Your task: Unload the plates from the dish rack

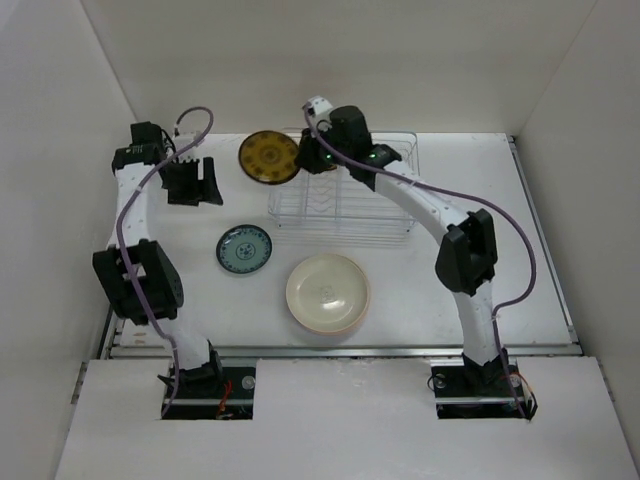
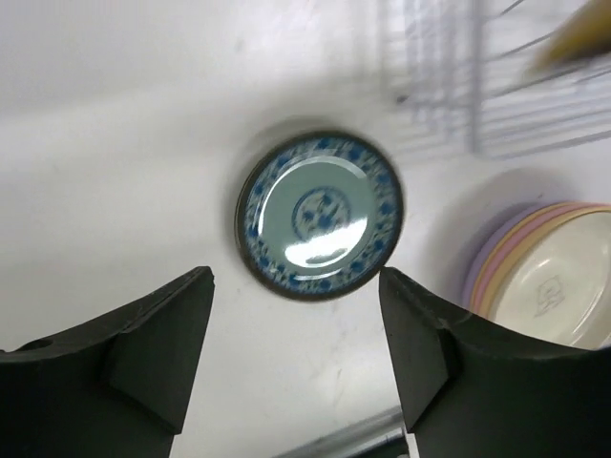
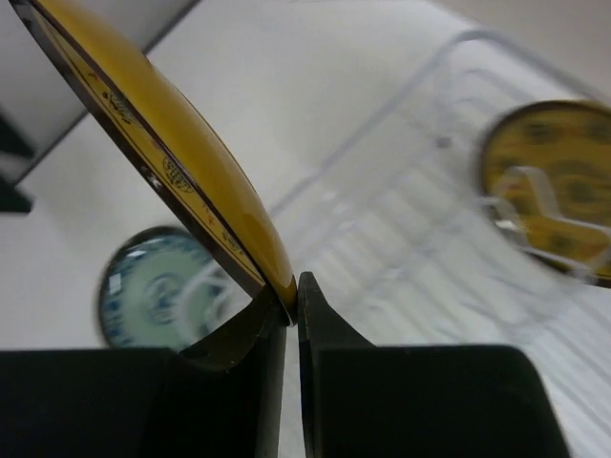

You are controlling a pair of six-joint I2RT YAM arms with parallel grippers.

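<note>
My right gripper is shut on the rim of a brown-and-yellow plate, held in the air just past the left end of the dish rack. The right wrist view shows that plate edge-on, pinched between the jaws. A second brown-and-yellow plate shows through the rack's wires. A small teal-patterned plate lies flat on the table. My left gripper hangs open above and beyond it, empty. A stack of larger plates, cream on top, sits in front of the rack.
White walls close in the table on the left, back and right. The metal rail runs along the near edge in front of the arm bases. The stack lies right of the teal plate.
</note>
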